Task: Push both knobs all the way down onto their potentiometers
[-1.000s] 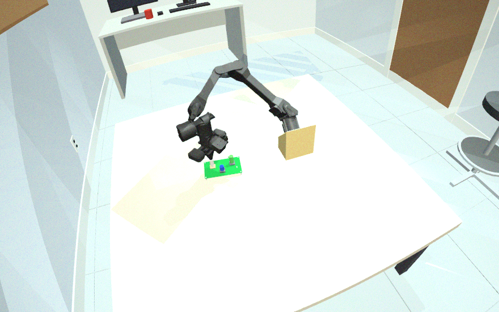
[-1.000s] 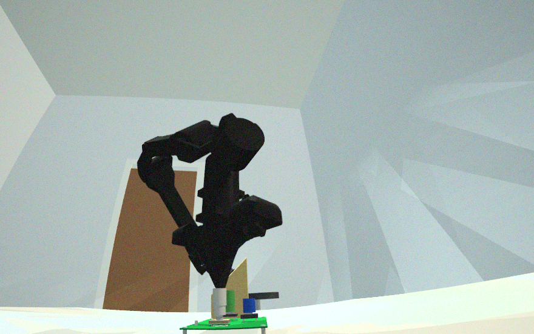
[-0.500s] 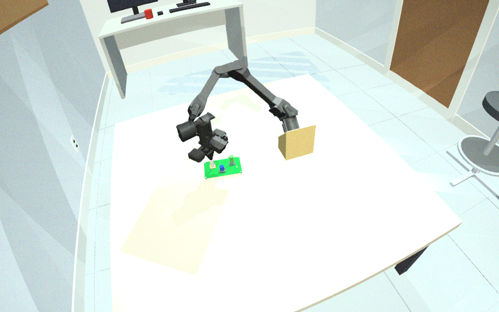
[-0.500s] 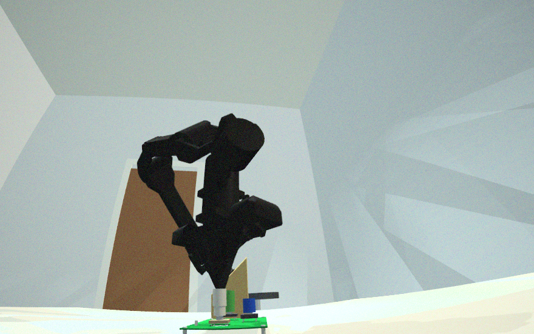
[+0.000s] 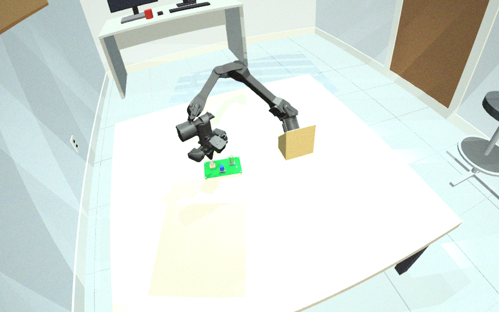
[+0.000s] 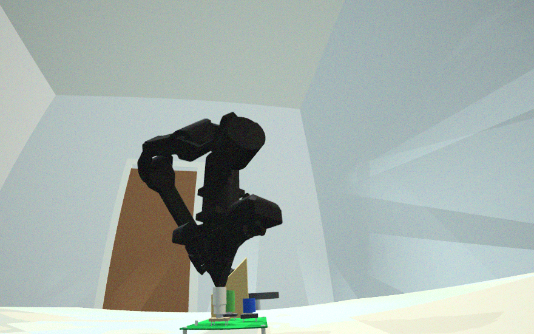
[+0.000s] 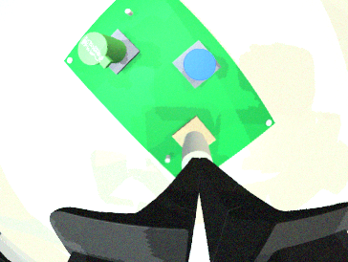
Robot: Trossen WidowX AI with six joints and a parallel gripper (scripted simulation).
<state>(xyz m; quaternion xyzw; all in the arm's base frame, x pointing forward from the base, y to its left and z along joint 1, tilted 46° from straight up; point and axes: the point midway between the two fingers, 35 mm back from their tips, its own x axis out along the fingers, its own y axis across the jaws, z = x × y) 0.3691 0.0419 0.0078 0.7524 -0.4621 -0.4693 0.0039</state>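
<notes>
The green circuit board [image 5: 210,173] [image 6: 258,322] [image 7: 158,86] stands on short legs. My gripper [image 5: 211,157] [image 6: 219,286] [image 7: 198,164] is shut and empty, its tips at the top of the white-grey knob [image 5: 211,163] [image 6: 219,296] [image 7: 195,142]. That knob stands upright above its tan potentiometer [image 6: 218,319] [image 7: 182,136], with a short grey piece showing between them in the exterior view. The tall green knob [image 5: 231,159] [image 6: 230,301] [image 7: 93,48] and the short blue knob [image 5: 221,167] [image 6: 249,305] [image 7: 200,64] stand over grey potentiometers. Whether these two touch them is too small to tell.
A tan upright block [image 5: 300,142] [image 6: 238,284] stands near the arm's base, to the right of the board in the top view. The table [image 5: 312,220] carries both. A white desk [image 5: 176,25] stands behind and a stool [image 5: 482,157] at the right.
</notes>
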